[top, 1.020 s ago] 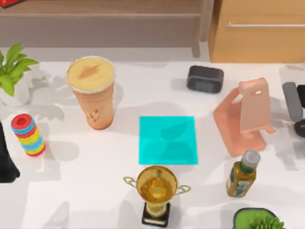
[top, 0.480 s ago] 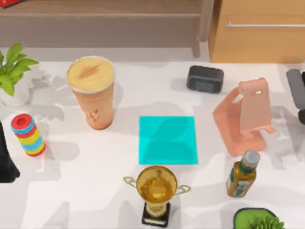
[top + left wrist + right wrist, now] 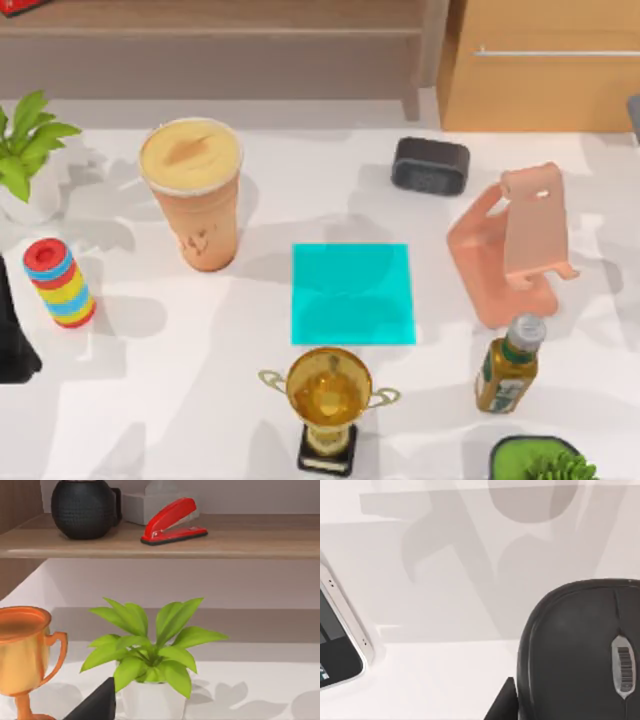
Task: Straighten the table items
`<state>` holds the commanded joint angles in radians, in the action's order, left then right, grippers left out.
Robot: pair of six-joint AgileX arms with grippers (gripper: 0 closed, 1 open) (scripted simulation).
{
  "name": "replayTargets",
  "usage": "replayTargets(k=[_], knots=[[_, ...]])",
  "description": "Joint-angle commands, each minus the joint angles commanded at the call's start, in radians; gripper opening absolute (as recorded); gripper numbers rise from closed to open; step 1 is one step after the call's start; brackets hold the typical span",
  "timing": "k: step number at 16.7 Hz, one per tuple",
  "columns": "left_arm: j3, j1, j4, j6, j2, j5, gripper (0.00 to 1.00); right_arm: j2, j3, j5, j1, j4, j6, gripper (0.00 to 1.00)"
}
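Right end effector holds the small black oval computer mouse (image 3: 577, 650), silver-edged smartphone (image 3: 340, 635) just beside it on the white table (image 3: 445, 680). I'd carry the mouse to its place next. Tan foamy-topped cup (image 3: 192, 195) sits at 10 o'clock.
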<state>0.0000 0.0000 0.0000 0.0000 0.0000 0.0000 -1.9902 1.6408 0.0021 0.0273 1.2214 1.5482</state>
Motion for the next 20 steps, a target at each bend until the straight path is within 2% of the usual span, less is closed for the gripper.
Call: replayTargets(k=[5,9,13,20], knots=[[0.0,0.0,0.0,0.0,0.0,0.0,1.0,-0.006,0.005,0.0,-0.004,-0.002,-0.011,0.0],[0.0,0.0,0.0,0.0,0.0,0.0,1.0,-0.035,0.109,0.002,-0.038,0.003,-0.157,0.0],[0.0,0.0,0.0,0.0,0.0,0.0,1.0,-0.082,0.284,0.007,-0.11,0.001,-0.464,0.0],[0.0,0.0,0.0,0.0,0.0,0.0,1.0,-0.208,0.513,0.004,-0.349,0.002,-1.207,0.0]])
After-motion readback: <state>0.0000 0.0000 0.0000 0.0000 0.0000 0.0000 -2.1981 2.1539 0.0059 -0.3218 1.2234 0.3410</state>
